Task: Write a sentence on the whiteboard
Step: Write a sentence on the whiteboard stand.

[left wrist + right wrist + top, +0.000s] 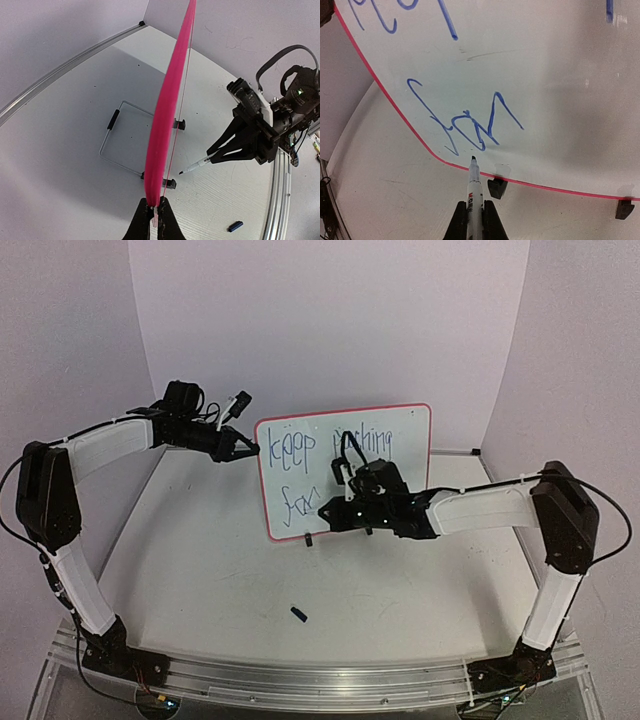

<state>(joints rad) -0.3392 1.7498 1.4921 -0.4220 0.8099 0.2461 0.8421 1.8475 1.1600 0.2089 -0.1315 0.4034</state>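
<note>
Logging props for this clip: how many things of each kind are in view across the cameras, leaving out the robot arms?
White rectangular whiteboard with red-pink rim: 1
White-barrelled marker pen: 1
Small dark blue marker cap: 1
Black clip feet: 2
Thin wire stand: 1
Total: 6

Left arm [105, 452]: elbow raised, forearm reaching far and right.
Left gripper [250, 449]: clamped on board [405, 435] edge.
Right arm [485, 508]: forearm level, reaching left.
Right gripper [326, 512]: pinching marker [474, 182].
</note>
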